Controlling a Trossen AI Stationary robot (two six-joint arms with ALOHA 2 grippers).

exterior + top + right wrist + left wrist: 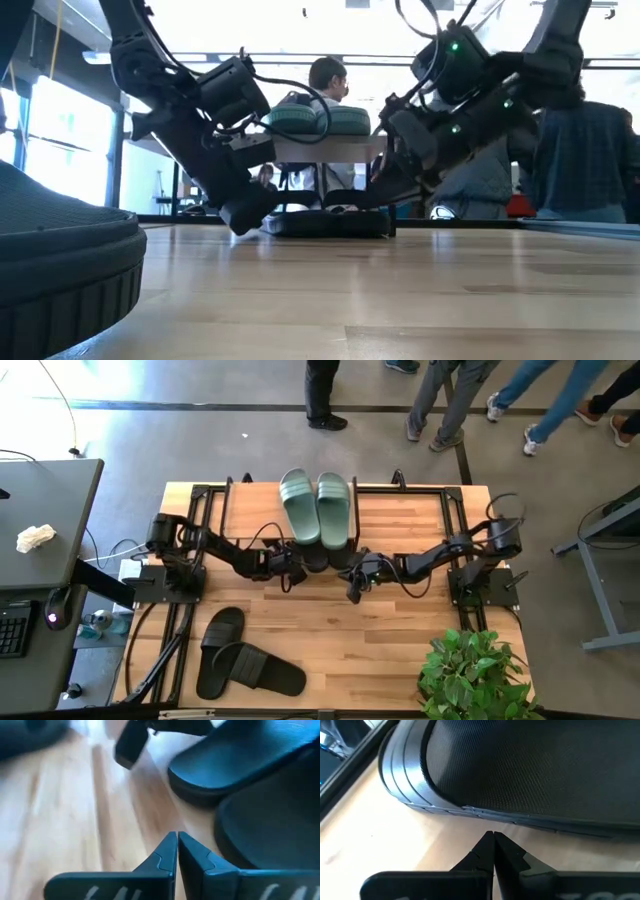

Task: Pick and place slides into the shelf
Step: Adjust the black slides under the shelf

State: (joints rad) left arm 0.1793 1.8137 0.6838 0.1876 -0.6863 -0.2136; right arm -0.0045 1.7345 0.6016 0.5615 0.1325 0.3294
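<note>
From above, the sage-green pair (315, 507) lies side by side on the shelf (400, 510), at the far middle of the wooden table (380, 650). Just in front of the shelf a black pair (328, 556) sits under its edge, mostly hidden by the shelf and the green slides. The left gripper (296, 572) and the right gripper (352, 582) meet near these black slides at the table's centre. A second black pair (240, 655) lies crossed near the front left of the table, well apart from both arms. A potted plant (475, 675) stands at the front right corner, and people's legs show beyond the far edge.

At table height, the green slides (320, 120) rest on the shelf top (320, 150) — beneath it a black slide (330, 222) lies flat on the table. The left gripper (240, 218) comes down at its one end, the right gripper (385, 195) at the other. A person (325, 90) sits behind. The edge of another black slide (60, 260) fills the near left.

In the left wrist view, the left gripper (493, 845) has its fingers pressed together, empty, just beside the ribbed sole edge of a black slide (520, 770).

In the right wrist view, the right gripper (177, 845) is likewise closed on nothing — two black slides (250, 765) lie just beyond its tips, on the table.
</note>
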